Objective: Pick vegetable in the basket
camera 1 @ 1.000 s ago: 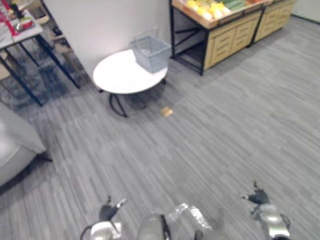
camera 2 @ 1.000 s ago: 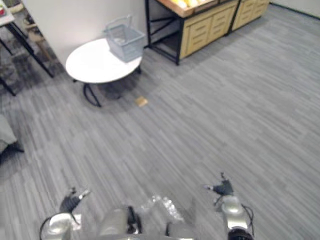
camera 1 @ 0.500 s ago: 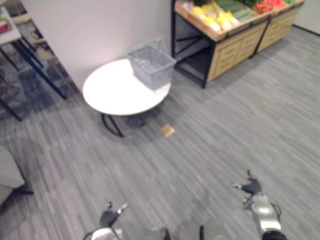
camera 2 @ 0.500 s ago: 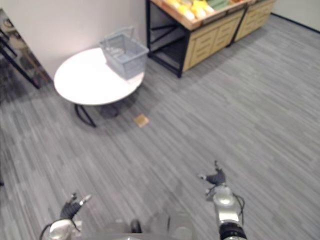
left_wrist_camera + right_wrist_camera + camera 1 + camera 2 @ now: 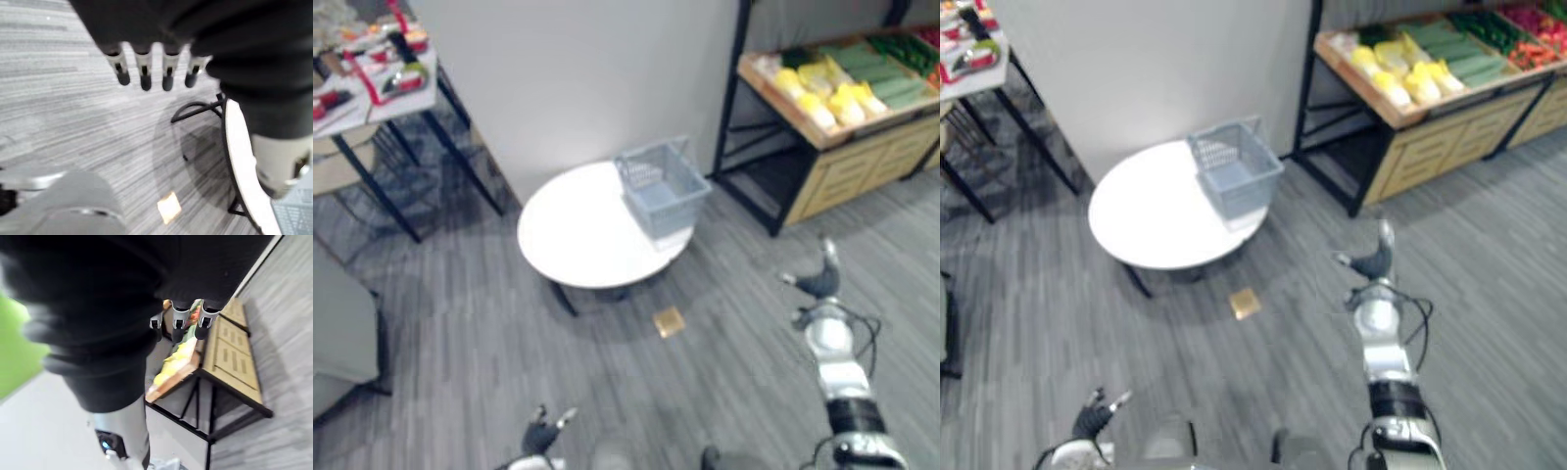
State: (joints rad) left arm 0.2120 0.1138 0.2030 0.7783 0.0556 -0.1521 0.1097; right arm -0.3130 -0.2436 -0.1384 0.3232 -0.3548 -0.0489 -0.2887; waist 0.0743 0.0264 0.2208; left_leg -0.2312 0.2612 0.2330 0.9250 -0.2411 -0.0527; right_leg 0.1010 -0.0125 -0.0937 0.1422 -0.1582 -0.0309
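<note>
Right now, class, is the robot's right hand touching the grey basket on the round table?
Apart. The left eye view shows the right hand over the floor, with bare floor between it and the basket on the table.

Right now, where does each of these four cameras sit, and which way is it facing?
Left eye view: on the head, looking down and forward at the round white table, grey basket and vegetable stand; right hand raised, left hand low.
Right eye view: beside it, same scene, both hands.
Left wrist view: along the left hand's straight fingers to the floor and table edge.
Right wrist view: along the right hand's fingers toward the stand.
Shared: the eyes match; wrist views repeat the table or stand.
</note>
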